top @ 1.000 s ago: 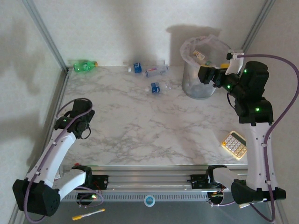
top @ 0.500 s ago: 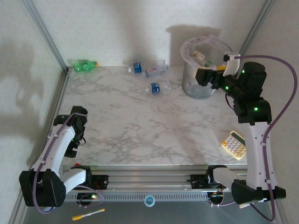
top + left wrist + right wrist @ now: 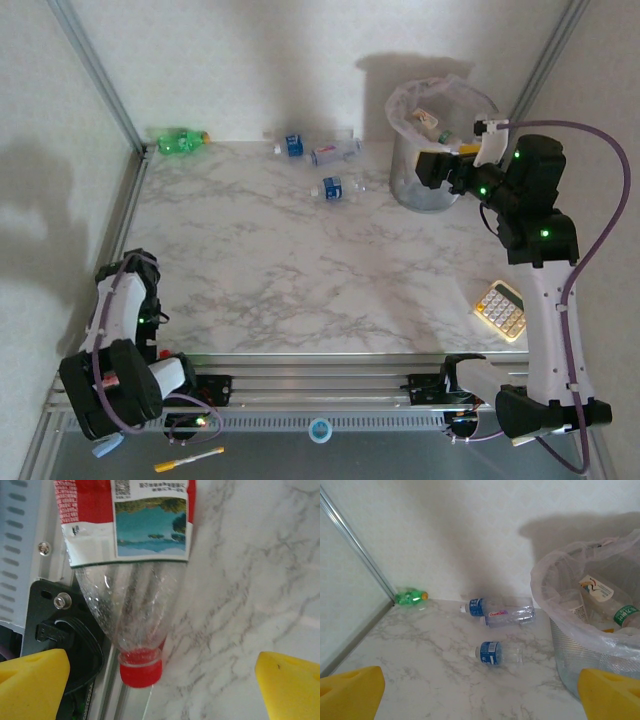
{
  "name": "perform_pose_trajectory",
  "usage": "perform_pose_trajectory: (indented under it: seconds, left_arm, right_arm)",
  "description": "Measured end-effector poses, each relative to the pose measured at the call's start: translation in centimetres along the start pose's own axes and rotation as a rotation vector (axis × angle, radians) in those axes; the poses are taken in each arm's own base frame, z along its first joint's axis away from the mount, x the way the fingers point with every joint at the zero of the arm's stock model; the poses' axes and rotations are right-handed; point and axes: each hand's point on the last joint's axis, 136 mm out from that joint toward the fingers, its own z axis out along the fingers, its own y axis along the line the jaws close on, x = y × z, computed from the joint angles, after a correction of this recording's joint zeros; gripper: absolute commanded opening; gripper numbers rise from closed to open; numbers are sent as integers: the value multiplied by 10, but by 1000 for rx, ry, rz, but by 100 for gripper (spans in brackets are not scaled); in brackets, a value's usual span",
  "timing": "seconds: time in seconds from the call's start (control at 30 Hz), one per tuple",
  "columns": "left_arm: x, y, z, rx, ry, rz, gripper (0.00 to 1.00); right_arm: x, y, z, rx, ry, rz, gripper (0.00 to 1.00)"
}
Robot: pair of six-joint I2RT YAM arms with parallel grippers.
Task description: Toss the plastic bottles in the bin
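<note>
Crinkled clear bottle [image 3: 135, 605], red cap [image 3: 141, 669], lies at veined marble table [image 3: 250, 580] edge.

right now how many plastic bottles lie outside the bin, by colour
green plastic bottle: 1
clear plastic bottles with blue labels: 3
clear plastic bottle with red label and red cap: 1
total: 5

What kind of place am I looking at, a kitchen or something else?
Probably a robot test cell, not a kitchen: a marble-patterned table boxed in by white panels and aluminium frame posts, with a left arm and right arm bolted to its near rail.
</note>
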Motion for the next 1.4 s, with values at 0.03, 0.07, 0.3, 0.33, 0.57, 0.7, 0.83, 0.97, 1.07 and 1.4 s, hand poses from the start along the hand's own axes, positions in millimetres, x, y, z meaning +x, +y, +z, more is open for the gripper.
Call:
perform_pose_trajectory:
  seconds: [0.03, 0.07, 0.3, 0.33, 0.57, 0.7, 0.83, 0.97, 1.07, 1.4]
  left_arm:
    - [-3, 2, 3, -23, -7, -4, 97]
    - [-6, 3, 5, -44, -18, -10, 98]
    - [-25, 9, 20, -146, -54, -50, 100]
    - [-26, 9, 21, -148, -54, -53, 100]
    - [-30, 9, 33, -207, -48, -71, 100]
    - [-29, 8, 40, -223, -46, -74, 100]
    - [-23, 7, 58, -249, -51, -58, 100]
    - [-25, 5, 56, -258, -57, -31, 100]
    - [-26, 3, 56, -226, -62, 6, 100]
    - [-24, -6, 64, -16, -124, 35, 99]
  right_arm:
    - [1, 0, 1, 0, 4, 0, 99]
    - [2, 0, 1, -3, 6, -2, 99]
    - [10, 1, 3, -20, 28, -12, 99]
    - [10, 1, 3, -20, 28, -12, 99]
    - [11, 2, 3, -27, 31, -15, 99]
    - [12, 3, 4, -30, 36, -17, 99]
    - [12, 4, 4, -39, 38, -17, 99]
    - [13, 4, 4, -40, 41, -26, 99]
    - [13, 5, 4, -42, 41, -27, 99]
    - [13, 11, 3, -76, 42, -23, 99]
